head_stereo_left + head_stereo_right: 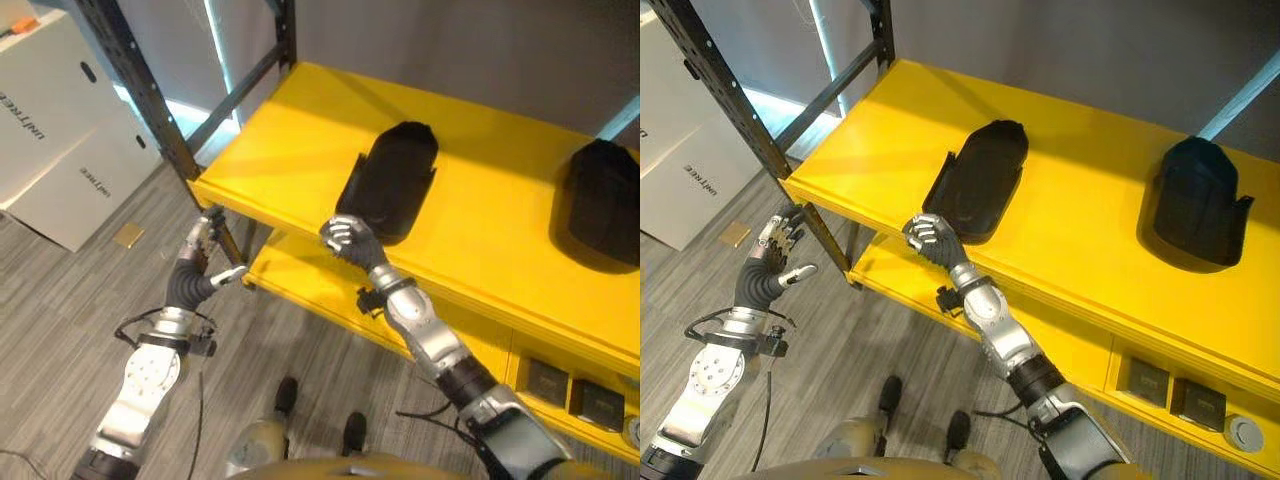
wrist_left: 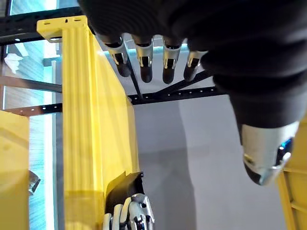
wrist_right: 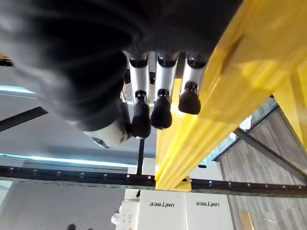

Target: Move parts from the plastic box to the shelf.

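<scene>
Yellow shelf (image 1: 1080,190) carries two black parts. Nearer part (image 1: 978,180) lies just beyond right hand (image 1: 930,236), whose fingers are curled, empty, at the shelf's front edge. Second part (image 1: 1195,205) well right. Left hand (image 1: 775,250) relaxed, spread, beside the shelf post (image 1: 730,95).

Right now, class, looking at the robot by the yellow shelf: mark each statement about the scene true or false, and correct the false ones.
1. Two black parts lie on the yellow shelf. True.
2. The right hand is at the shelf's front edge. True.
3. The left hand grips a black part. False: it holds nothing, fingers relaxed, beside the dark shelf post.
4. The two parts touch each other. False: they lie well apart.
</scene>
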`<state>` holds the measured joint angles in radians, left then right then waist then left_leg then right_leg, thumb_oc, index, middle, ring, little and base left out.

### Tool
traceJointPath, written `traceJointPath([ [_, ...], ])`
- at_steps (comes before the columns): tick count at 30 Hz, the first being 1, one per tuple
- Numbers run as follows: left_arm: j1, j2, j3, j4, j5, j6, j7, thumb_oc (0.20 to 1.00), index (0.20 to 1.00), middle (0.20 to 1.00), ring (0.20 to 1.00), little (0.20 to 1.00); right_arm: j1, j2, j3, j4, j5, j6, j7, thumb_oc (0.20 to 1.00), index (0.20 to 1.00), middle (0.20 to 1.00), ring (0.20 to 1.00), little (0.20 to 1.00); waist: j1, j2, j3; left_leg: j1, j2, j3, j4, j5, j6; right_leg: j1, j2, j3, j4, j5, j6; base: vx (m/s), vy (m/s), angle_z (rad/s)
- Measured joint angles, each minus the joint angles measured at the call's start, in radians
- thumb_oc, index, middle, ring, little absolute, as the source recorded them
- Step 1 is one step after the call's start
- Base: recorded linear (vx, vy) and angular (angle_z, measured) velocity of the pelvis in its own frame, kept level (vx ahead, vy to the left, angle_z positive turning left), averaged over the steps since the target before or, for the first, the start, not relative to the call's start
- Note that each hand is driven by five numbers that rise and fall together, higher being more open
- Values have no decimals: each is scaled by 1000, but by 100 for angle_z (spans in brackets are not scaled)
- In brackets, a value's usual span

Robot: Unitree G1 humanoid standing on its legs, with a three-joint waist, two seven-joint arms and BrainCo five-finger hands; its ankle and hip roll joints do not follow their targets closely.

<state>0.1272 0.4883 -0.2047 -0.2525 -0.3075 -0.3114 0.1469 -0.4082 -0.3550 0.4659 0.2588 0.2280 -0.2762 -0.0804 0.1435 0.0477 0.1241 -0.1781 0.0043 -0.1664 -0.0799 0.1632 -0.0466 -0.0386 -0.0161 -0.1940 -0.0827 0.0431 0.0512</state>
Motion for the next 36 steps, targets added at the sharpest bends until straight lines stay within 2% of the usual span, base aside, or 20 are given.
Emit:
traceJointPath([
  [7,-4,3,-4,0,-23,0,-1,1000,1000,1000,1000,1000,-92,2,-9,95,-49,18,-81,200,200,200,200,200,20,3,2,-16,0,-3,0,4,4,-14,0,-4,0,-1,1,-2,0,2],
  [23,-72,4,-60,27,-63,8,-23,1000,1000,1000,1000,1000,-299,-17,-50,270,-61,28,-149,200,200,200,200,200,46,5,3,-55,0,-4,1,12,2,-53,1,-4,0,0,0,0,0,0],
  [27,-88,4,-72,39,-63,13,-23,1000,1000,1000,1000,1000,-290,-13,-51,243,-60,35,-149,200,200,200,200,200,39,4,3,-53,-1,2,1,12,1,-54,0,1,0,0,0,1,16,-3],
  [30,-88,4,-68,39,-61,21,-22,1000,1000,1000,1000,1000,-120,-15,-100,-6,-58,31,-144,200,200,200,200,200,27,1,5,-44,-1,5,1,10,0,-46,-1,3,0,-1,2,0,0,0],
  [31,-78,3,-61,44,-57,27,-19,1000,1000,1000,1000,1000,-34,-20,-106,-106,-58,19,-130,736,736,736,736,736,12,-1,12,-32,-2,6,0,9,0,-36,-2,7,0,-2,3,11,16,-6],
  [32,-64,2,-52,58,-37,31,-21,1000,1000,1000,1000,1000,41,-30,-132,-194,-57,17,-104,956,956,956,956,956,7,-2,16,-20,-2,12,0,5,0,-26,-3,12,0,-3,4,10,17,-14],
  [33,-56,2,-36,66,-28,31,-20,1000,1000,1000,1000,1000,92,-43,-142,-253,-57,13,-95,1000,1000,1000,1000,1000,3,-4,19,-13,-2,17,0,3,0,-20,-3,19,0,-3,4,7,21,-17],
  [35,-10,4,2,92,8,50,-17,1000,1000,1000,1000,1000,174,-73,-182,-326,-51,-3,-56,1000,1000,1000,1000,1000,-38,-14,26,14,0,31,0,-3,-2,1,-4,29,0,-3,4,25,32,-15],
  [36,4,5,21,92,41,53,-20,1000,1000,1000,1000,1000,217,-88,-205,-365,-35,-4,-32,1000,1000,1000,1000,1000,-45,-15,27,20,2,34,0,-11,-1,6,-4,31,0,-4,6,24,22,-19],
])
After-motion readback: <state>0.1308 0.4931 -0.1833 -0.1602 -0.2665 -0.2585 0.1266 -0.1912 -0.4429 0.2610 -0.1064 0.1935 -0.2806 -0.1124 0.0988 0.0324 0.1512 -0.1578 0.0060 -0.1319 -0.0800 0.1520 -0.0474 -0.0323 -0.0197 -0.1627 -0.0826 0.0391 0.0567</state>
